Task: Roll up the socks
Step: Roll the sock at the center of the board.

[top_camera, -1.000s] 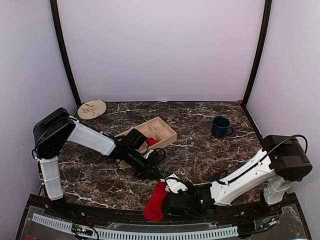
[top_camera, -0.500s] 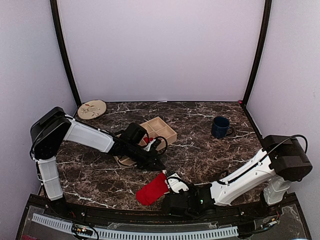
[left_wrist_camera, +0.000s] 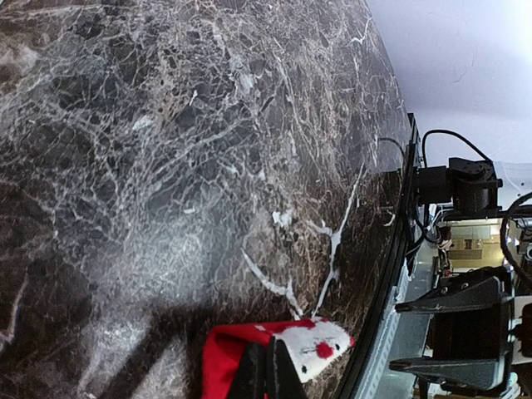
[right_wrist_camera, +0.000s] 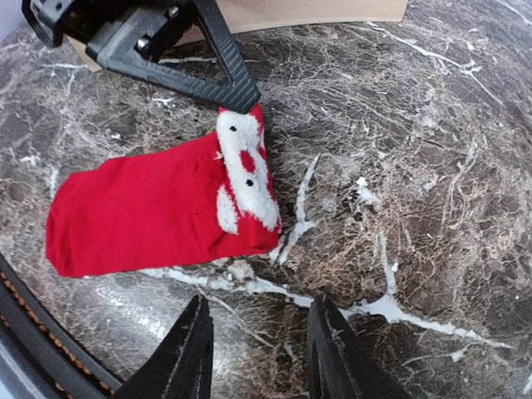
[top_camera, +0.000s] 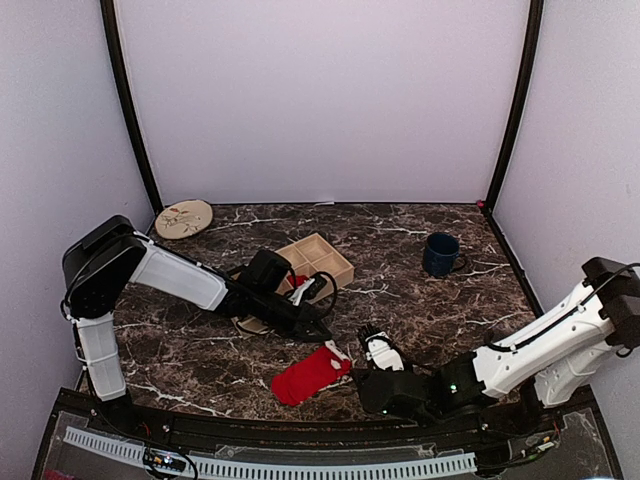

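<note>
A red sock (top_camera: 308, 374) with a white face pattern lies flat on the dark marble table near the front edge. It also shows in the right wrist view (right_wrist_camera: 150, 212) and the left wrist view (left_wrist_camera: 320, 349). My left gripper (top_camera: 322, 335) is shut, its tips pinched on the sock's patterned end (right_wrist_camera: 239, 98) (left_wrist_camera: 268, 374). My right gripper (top_camera: 368, 345) stands open just right of the sock, holding nothing; its fingers (right_wrist_camera: 187, 357) straddle bare table below the sock's end. Something red (top_camera: 300, 282) sits in the wooden box.
A wooden compartment box (top_camera: 325, 258) stands behind the left gripper. A blue mug (top_camera: 440, 254) is at the back right and a round patterned plate (top_camera: 184, 218) at the back left. The table's front rail (top_camera: 270, 462) runs close below the sock.
The right gripper opened, let go of the sock and rose a little. The sock swung from hanging over the front edge to lying flat, left of that gripper.
</note>
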`<state>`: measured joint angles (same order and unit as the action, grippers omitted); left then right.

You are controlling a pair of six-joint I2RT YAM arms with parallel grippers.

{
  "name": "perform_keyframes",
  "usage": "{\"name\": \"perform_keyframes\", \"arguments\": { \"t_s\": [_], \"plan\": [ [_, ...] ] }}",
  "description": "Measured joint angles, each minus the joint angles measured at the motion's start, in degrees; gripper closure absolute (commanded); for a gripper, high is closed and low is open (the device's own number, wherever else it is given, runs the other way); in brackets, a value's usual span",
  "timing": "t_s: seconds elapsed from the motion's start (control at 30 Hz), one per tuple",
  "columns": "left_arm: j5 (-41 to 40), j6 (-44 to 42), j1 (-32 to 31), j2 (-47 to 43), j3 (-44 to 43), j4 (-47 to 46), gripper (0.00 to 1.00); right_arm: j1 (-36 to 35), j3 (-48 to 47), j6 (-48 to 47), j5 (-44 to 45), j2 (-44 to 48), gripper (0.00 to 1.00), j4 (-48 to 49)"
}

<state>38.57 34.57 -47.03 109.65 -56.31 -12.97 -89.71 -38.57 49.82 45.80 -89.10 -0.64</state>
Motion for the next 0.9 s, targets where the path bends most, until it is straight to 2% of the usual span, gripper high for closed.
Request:
{"name": "perform_keyframes", "arguments": {
  "t_s": [0.17, 0.37, 0.9],
  "plan": [
    [0.1, -2.7, 0.0, 0.3, 0.9, -2.0, 1.00, 2.9, 5.0, 1.5, -4.4, 4.9, 0.62, 6.3],
    [0.1, -5.2, 0.0, 0.4, 2.5, -4.1, 1.00, 8.1, 9.2, 1.9, -10.2, 6.1, 0.61, 13.3],
    [-2.6, -7.3, 0.0, -0.5, 8.0, -8.4, 1.00, 16.7, 11.0, 9.3, -26.7, -1.4, 0.59, 31.4]
  ]
}}
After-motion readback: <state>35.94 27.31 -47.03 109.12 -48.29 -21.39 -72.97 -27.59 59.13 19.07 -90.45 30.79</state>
